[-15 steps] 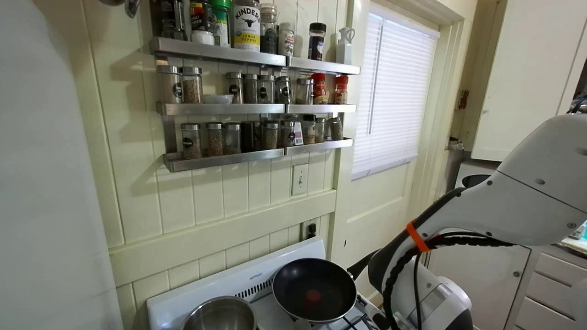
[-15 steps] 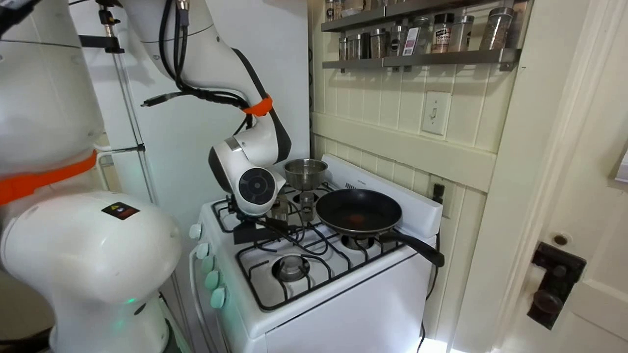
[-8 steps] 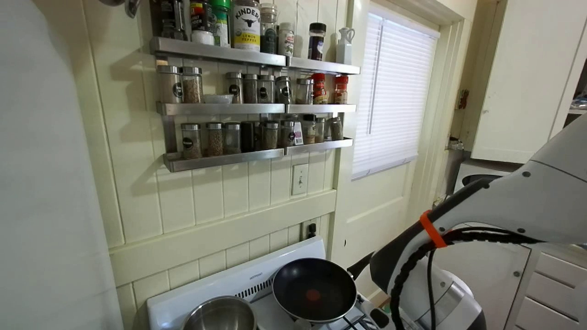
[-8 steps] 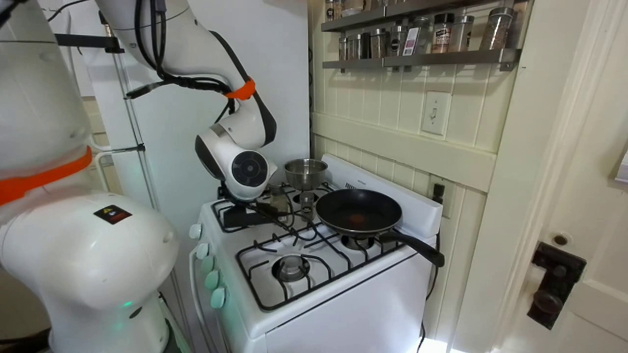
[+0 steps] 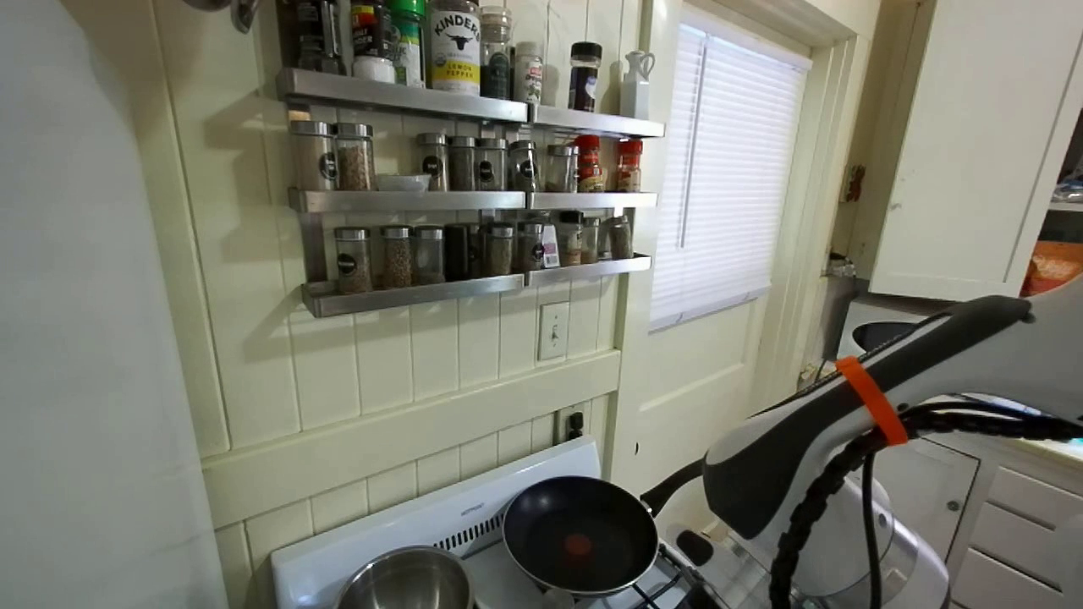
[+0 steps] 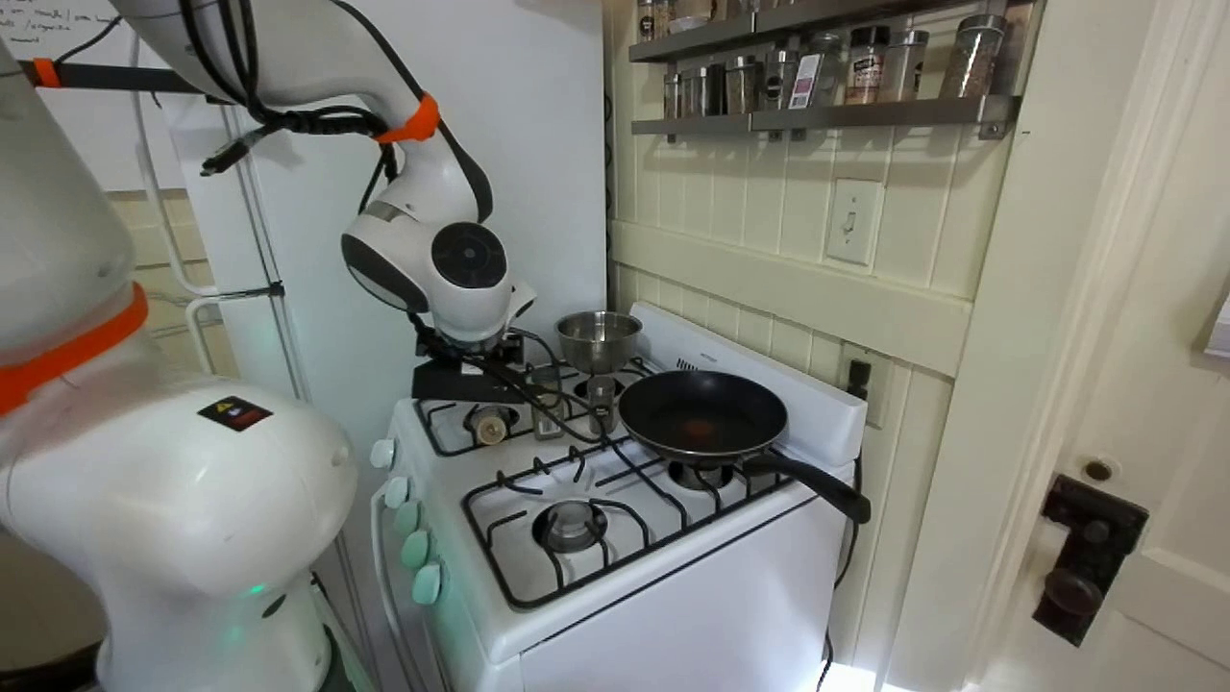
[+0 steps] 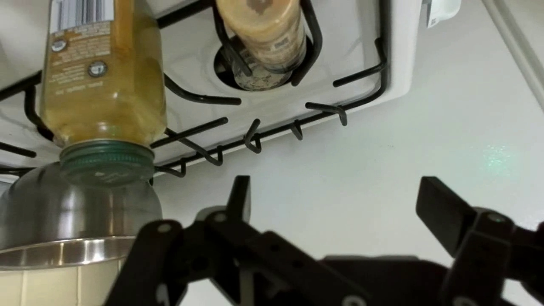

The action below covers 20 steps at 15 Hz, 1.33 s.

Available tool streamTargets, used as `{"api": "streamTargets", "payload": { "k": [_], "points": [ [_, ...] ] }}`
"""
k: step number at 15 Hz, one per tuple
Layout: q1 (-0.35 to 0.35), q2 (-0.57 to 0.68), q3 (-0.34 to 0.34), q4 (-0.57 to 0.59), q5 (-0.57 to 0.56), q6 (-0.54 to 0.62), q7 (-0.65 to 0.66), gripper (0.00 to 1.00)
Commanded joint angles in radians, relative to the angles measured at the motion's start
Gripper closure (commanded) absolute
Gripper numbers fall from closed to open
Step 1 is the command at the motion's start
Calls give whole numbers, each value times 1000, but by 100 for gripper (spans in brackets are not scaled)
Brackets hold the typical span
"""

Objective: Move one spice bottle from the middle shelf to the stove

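In the wrist view my gripper (image 7: 333, 187) stands open with nothing between its fingers (image 7: 240, 197). A spice bottle (image 7: 272, 46) with a tan rounded end rests at a burner of the stove (image 6: 663, 596). Its tan end (image 6: 491, 425) shows in an exterior view below the wrist; whether it is upright cannot be told. A green-lidded jar (image 7: 106, 85) of yellowish contents stands beside it, upright in the upside-down wrist view. A small glass spice jar (image 6: 602, 408) is near the pan. Several spice bottles line the middle shelf (image 5: 406, 201), with a small white dish (image 5: 402, 183) among them.
A black frying pan (image 6: 706, 413) sits on the stove, its handle (image 6: 817, 488) sticking out past the edge. Behind the jars is a steel pot (image 6: 601, 341). The white refrigerator (image 6: 548, 163) rises right by the arm. Cables (image 6: 317, 120) hang along the arm.
The arm has risen and drawn back from the stove, toward the refrigerator. The bottle's tan end at the burner, hidden before, now shows. The jars, pan and pot have stayed put.
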Motion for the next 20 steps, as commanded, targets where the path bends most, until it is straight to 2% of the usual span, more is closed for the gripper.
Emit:
{"api": "streamTargets", "payload": {
  "k": [1, 6, 7, 11, 15, 18, 20],
  "points": [
    [99, -22, -76, -12, -129, 36, 265, 0],
    [142, -28, -148, -14, -325, -5, 596, 0],
    [16, -30, -36, -16, -362, -46, 664, 0],
    [-79, -54, -16, -15, -558, -171, 931, 0],
    [-157, -171, -32, -28, -773, -352, 1171, 0],
    [-204, -277, -50, -15, -962, -526, 1356, 0],
    [-271, -354, -23, 24, -1088, -683, 1480, 0]
  ]
}}
